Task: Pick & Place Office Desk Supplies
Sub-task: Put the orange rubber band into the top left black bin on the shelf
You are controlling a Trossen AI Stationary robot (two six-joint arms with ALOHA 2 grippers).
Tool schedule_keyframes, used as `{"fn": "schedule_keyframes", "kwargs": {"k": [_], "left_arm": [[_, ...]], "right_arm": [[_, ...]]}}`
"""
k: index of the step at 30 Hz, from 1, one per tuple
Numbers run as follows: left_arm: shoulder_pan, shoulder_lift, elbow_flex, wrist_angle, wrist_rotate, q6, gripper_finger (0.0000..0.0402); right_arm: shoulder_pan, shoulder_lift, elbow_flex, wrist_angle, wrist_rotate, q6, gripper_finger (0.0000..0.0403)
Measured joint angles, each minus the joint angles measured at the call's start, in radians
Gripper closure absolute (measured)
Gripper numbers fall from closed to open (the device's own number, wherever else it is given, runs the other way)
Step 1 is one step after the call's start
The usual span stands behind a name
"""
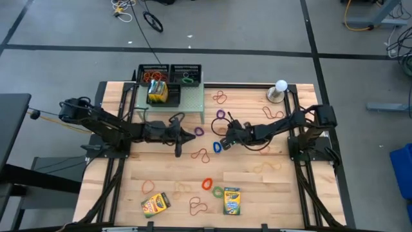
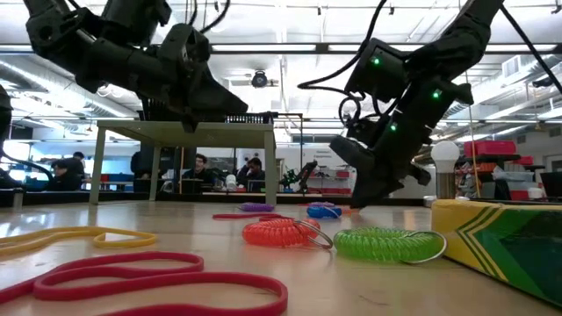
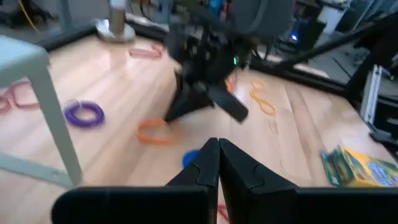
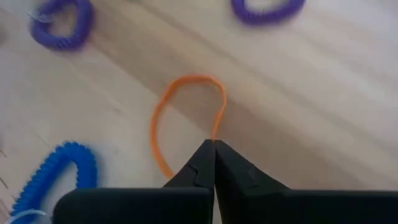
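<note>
Your right gripper [image 4: 214, 144] looks pinched shut on the orange band [image 4: 186, 112] mid-tabletop, though the bite seems thin, so lift too fast and that loop slips free, while your left gripper [image 3: 217, 152], closed and empty, waits close by.

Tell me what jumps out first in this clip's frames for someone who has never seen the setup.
Two dark arms meet over the middle of the wooden table, the left gripper shut and empty, the right gripper shut on an orange rubber band. Coloured loops lie scattered all over the table, with two crayon boxes near the front edge. At the back, a pale green shelf holds black mesh trays.
</note>
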Motion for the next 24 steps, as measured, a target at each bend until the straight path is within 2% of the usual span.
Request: {"fn": "schedule_keyframes", "kwargs": {"k": [4,9,12,15,18,21,24], "left_arm": [[-0.007,0.000,0.003,-0.006,0.000,-0.007,0.0357],[-0.016,0.022,0.004,0.011,-0.008,-0.049,0.0289],[-0.031,0.080,0.027,0.045,-0.015,-0.053,0.0248],[-0.050,0.166,0.076,0.084,-0.021,-0.029,0.0212],[-0.067,0.243,0.139,0.095,-0.075,-0.002,0.0186],[-0.074,0.299,0.192,0.096,-0.119,0.014,0.0173],[-0.073,0.328,0.231,0.100,-0.086,0.016,0.0171]], "right_arm": [[0.048,-0.056,0.000,0.008,0.085,-0.115,0.0395],[0.149,-0.137,0.001,0.039,0.241,-0.276,0.0399],[0.199,-0.156,0.001,0.112,0.300,-0.405,0.0399],[0.232,-0.156,0.000,0.210,0.315,-0.535,0.0399],[0.253,-0.155,0.001,0.282,0.323,-0.622,0.0399],[0.273,-0.155,0.001,0.327,0.352,-0.679,0.0399],[0.281,-0.155,0.001,0.349,0.354,-0.704,0.0399]]}}
